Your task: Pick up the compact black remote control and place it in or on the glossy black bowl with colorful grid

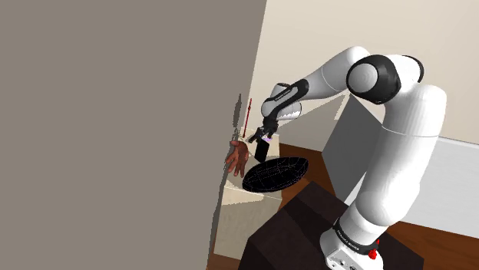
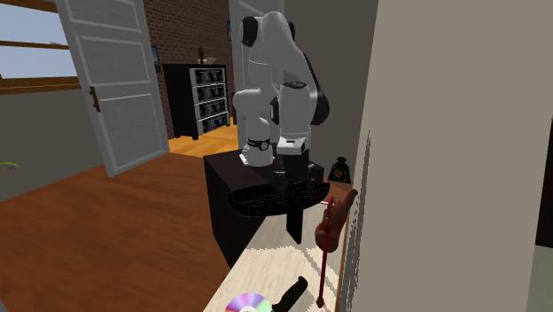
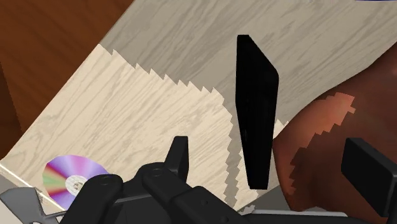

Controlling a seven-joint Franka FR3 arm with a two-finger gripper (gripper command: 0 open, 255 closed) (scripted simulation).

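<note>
The black remote (image 3: 256, 111) stands on end between my gripper's (image 3: 273, 149) two fingers, with a gap on each side, so the gripper is open and not holding it. I cannot tell whether its lower end rests on the pale wooden table (image 3: 127, 114). In the shoulder view the remote (image 1: 261, 150) hangs just under the gripper (image 1: 259, 141), beside the rim of the black bowl (image 1: 275, 175) on the side toward that view's left. The second exterior view has the bowl (image 2: 261, 199) in front of the gripper (image 2: 290, 177).
A brown hand-shaped object (image 3: 324, 143) lies close beside the remote, against the tall grey panel (image 1: 115, 115). A red stick (image 2: 326, 257), a black handle (image 2: 291, 292) and a shiny disc (image 3: 70, 178) lie farther along the table. The dark stand (image 1: 299, 222) adjoins the table.
</note>
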